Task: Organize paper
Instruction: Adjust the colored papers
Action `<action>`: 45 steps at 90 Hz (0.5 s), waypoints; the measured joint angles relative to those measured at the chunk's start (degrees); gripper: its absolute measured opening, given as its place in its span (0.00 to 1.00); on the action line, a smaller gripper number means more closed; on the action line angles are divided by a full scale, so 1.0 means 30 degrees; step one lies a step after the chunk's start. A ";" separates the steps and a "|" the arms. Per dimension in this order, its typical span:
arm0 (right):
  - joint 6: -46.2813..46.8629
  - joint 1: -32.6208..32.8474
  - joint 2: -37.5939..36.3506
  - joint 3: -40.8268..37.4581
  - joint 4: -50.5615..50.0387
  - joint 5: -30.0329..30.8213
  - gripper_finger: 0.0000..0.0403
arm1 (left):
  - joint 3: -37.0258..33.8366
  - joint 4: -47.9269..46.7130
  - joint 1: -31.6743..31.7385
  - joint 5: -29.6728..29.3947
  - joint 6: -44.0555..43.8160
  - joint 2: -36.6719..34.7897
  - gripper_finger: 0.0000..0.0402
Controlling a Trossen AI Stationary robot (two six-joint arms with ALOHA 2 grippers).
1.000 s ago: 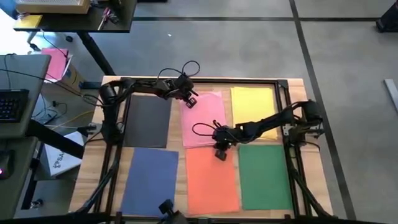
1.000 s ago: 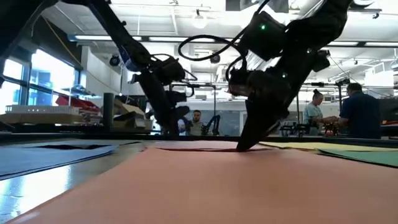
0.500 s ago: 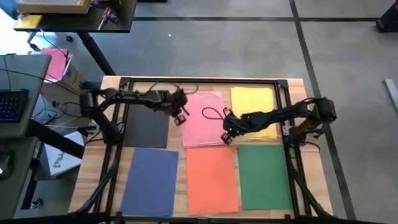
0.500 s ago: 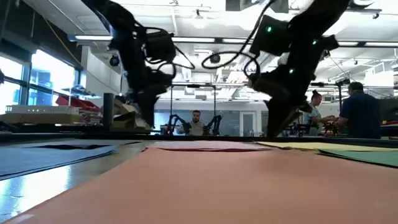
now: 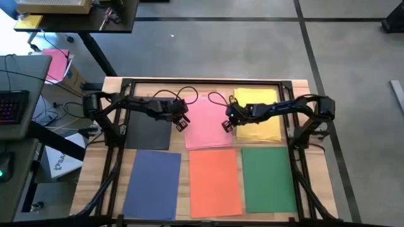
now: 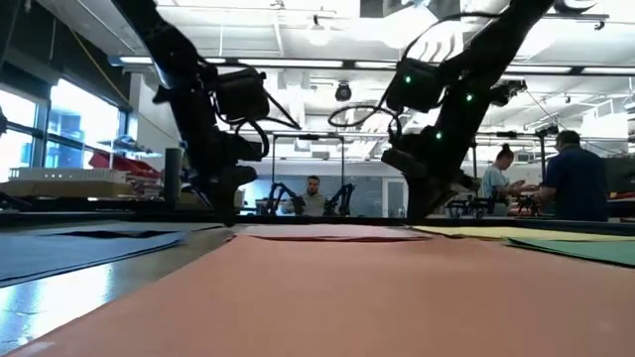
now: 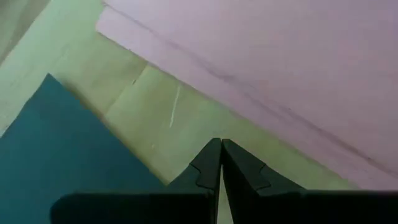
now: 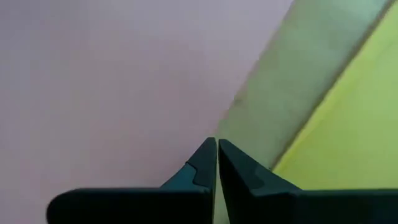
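Note:
Six coloured sheets of paper lie flat on the wooden table in two rows: dark grey [image 5: 149, 123], pink [image 5: 208, 123] and yellow [image 5: 260, 113] at the far side, blue [image 5: 153, 183], orange [image 5: 215, 183] and green [image 5: 268, 178] at the near side. My left gripper [image 5: 181, 122] is shut, low over the bare wood strip [image 7: 155, 106] between the dark grey and pink sheets. My right gripper [image 5: 226, 124] is shut too, at the pink sheet's right edge [image 8: 239, 99], beside the yellow sheet [image 8: 348, 124]. My left gripper points its shut fingertips [image 7: 219, 144] down at the bare wood between two sheets; I cannot tell whether they touch it. My right gripper points its shut fingertips [image 8: 216, 143] down at the pink sheet's right edge; whether they touch it I cannot tell.
A dark metal frame [image 5: 202, 81] runs around the table's edges. Desks with a keyboard [image 5: 12, 106] and a box stand off the table's left. People [image 6: 571, 178] work in the room behind the table. Bare wood strips separate the sheets.
My right gripper has risen from the pink sheet's near edge and gone toward the table's far edge, to the pink sheet's right edge. My left gripper has gone from the pink sheet's far left corner toward the near and left edges. The sheets lie as before.

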 joint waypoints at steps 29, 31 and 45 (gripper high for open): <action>-0.0120 -0.0395 0.1163 0.0043 0.1713 -0.1530 0.00 | -0.1002 0.3407 0.0661 0.1904 -0.0139 0.0845 0.00; -0.0139 -0.0315 0.1177 0.0051 0.1846 -0.1468 0.00 | -0.1010 0.3503 0.0663 0.1946 -0.0140 0.0903 0.00; -0.0596 -0.0098 0.1185 0.0036 0.1848 -0.1512 0.00 | -0.1024 0.3963 0.0678 0.1903 -0.0140 0.0940 0.00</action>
